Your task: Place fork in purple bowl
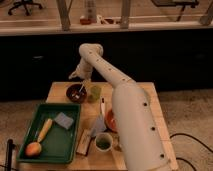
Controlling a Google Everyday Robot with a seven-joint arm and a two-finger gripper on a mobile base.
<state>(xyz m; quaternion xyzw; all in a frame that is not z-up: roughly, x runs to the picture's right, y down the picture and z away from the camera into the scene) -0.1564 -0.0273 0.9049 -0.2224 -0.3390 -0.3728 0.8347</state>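
The purple bowl (pixel 76 94) stands at the back left of the wooden table (pixel 59 93). A thin pale fork (pixel 80 89) slants down into the bowl, its lower end inside the rim. My gripper (pixel 76 75) hangs just above the bowl's far rim, at the end of the long white arm (pixel 125 105) that reaches across from the lower right. I cannot tell whether the gripper touches the fork's upper end.
A green cup (pixel 94 93) stands right of the bowl. A green tray (pixel 50 132) holds a wooden-handled tool (pixel 44 130), a grey sponge (pixel 64 120) and a fruit (pixel 33 149). An orange bowl (pixel 108 121), a white-handled utensil (pixel 102 107) and a white cup (pixel 103 142) sit beside the arm.
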